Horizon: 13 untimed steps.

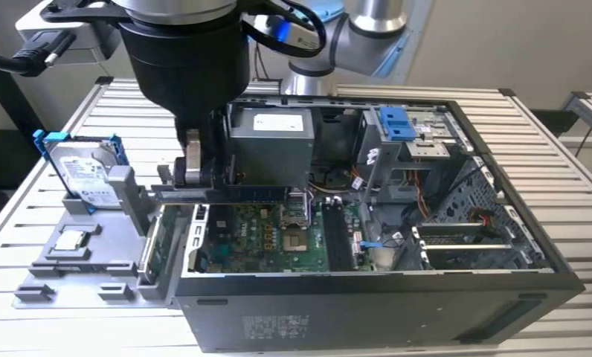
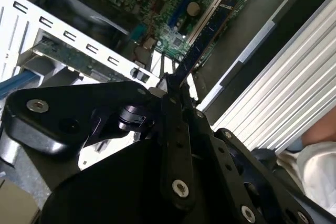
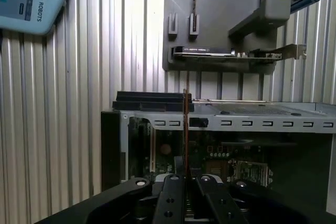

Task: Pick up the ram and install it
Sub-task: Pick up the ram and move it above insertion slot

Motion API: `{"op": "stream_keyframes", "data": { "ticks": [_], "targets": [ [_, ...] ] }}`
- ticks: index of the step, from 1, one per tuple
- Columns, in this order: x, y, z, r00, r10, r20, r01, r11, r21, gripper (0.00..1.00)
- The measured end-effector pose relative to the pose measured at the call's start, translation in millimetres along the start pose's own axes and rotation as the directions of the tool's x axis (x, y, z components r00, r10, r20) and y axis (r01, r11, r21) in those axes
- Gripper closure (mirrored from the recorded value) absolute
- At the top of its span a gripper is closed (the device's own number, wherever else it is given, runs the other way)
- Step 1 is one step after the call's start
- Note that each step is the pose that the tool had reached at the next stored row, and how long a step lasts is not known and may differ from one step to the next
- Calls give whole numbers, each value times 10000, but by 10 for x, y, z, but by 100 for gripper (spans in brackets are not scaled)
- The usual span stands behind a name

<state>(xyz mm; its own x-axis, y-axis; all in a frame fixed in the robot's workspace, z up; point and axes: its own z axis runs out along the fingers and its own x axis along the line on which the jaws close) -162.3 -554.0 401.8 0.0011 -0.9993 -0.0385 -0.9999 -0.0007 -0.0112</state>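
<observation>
In the exterior view the fingers [image 1: 190,167] are clamped on one end of the ram [image 1: 239,193], which sticks out level from them over the motherboard in the open computer case [image 1: 375,312], away from the holder [image 1: 78,260]. The motherboard [image 1: 266,238] lies below and beyond the fingers, and its long dark slots [image 1: 331,234] lie further from them, past the free end of the stick. On the far side of the fingers from the case, the holder on the surface [image 1: 38,327] carries the hard drive [image 1: 88,175] and the expansion card [image 1: 149,249]. In the second wrist view the fingers [image 2: 173,129] are narrow, pinching the ram [image 2: 185,73] edge-on, so it reads as a thin dark strip running straight out from them toward the motherboard [image 2: 173,3], with clear space under it. In the first wrist view the ram [image 3: 186,129] is a thin line rising from between the fingers [image 3: 170,198], crossing the case rim [image 3: 252,111]; the expansion card [image 3: 205,51] sits in the holder [image 3: 210,14] well beyond its tip. I judge the pick-up done and the stick carried to the case; the install is not done, since the ram hangs above the board and touches no slot.
</observation>
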Motion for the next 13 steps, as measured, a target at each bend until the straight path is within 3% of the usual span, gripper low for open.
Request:
{"op": "stream_keyframes", "data": {
  "ticks": [13],
  "targets": [
    [0,-281,4,10000,-1,1,1,10000,1,86]
  ]
}}
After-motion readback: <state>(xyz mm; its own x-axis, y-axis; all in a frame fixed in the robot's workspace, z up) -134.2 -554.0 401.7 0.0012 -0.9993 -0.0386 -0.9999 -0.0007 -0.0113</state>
